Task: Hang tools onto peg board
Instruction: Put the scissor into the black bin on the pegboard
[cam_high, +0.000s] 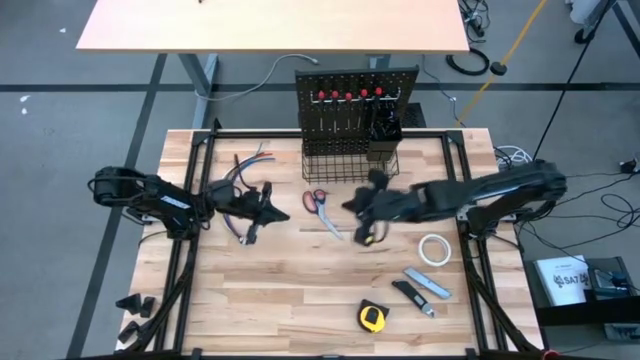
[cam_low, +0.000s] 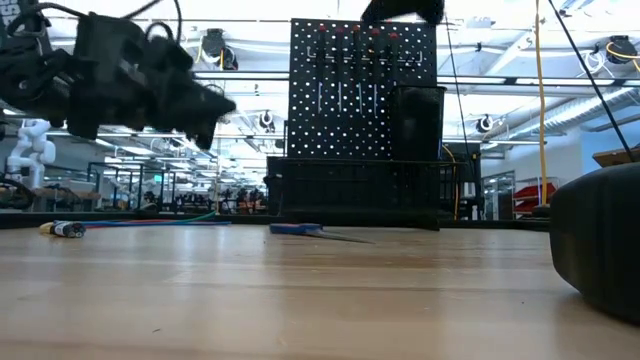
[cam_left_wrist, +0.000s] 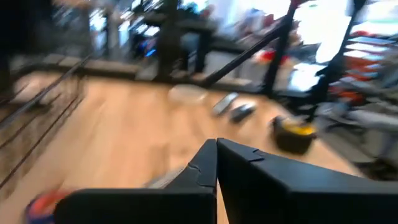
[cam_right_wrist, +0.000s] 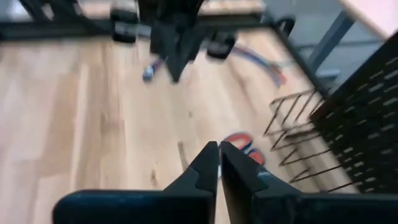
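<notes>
Scissors lie flat on the table just in front of the peg board, and the right gripper hovers beside them, fingers pinched together on nothing. It'll want to spread those fingers before dropping onto the orange handles; the left gripper, likewise closed and empty, waits nearby.

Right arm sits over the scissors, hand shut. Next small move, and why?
Probably reopen the right hand and lower over the scissors: its fingers are shut on nothing, and the scissors lie flat on the table before the peg board.
</notes>
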